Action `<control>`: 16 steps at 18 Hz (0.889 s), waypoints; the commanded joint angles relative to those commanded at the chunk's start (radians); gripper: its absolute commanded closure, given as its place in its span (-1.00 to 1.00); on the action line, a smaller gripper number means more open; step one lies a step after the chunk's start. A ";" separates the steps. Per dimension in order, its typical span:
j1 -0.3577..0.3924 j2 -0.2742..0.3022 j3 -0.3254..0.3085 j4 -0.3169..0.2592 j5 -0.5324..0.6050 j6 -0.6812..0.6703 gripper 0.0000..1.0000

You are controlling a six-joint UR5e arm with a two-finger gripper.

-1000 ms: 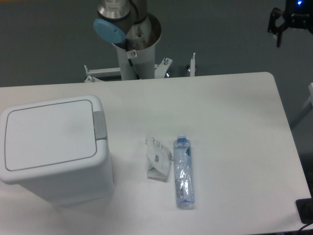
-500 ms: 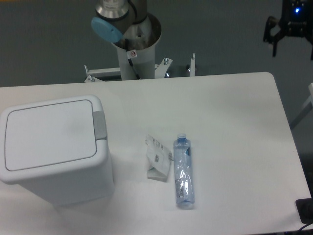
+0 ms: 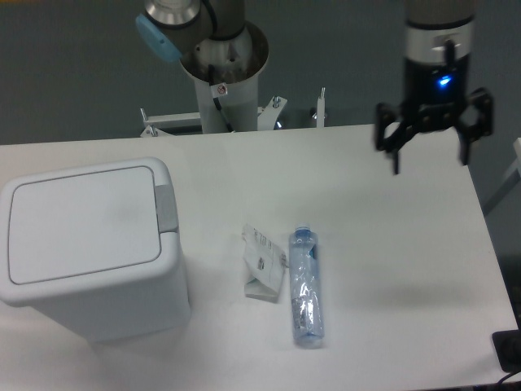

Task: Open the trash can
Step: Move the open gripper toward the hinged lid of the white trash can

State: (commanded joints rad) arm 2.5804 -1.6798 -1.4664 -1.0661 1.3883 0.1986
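Observation:
The trash can [image 3: 89, 244] is a big boxy white bin at the left of the table. Its flat lid [image 3: 81, 220] is shut, and the grey push tab [image 3: 166, 208] sits on its right edge. My gripper [image 3: 431, 159] hangs over the table's far right, well above the surface and far from the bin. Its two dark fingers [image 3: 395, 142] point down and stand wide apart, with nothing between them.
A clear plastic water bottle [image 3: 306, 285] lies on its side at the table's middle. A crumpled white carton [image 3: 262, 265] lies just left of it. The arm's base column [image 3: 224, 81] stands behind the table's far edge. A dark object [image 3: 509, 350] shows at the bottom right corner.
The gripper has come down and to the left from the top right corner to a spot over the table's right side. The trash can, bottle and carton have not moved.

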 joint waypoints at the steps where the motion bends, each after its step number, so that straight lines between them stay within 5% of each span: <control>1: -0.022 0.014 -0.003 -0.005 -0.002 -0.057 -1.00; 6: -0.176 0.045 -0.032 -0.064 -0.023 -0.200 -1.00; 12: -0.183 0.037 -0.078 -0.106 -0.201 -0.215 -1.00; 16: -0.183 0.035 -0.098 -0.123 -0.206 -0.214 -1.00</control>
State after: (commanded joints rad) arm 2.3976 -1.6444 -1.5646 -1.1889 1.1827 -0.0153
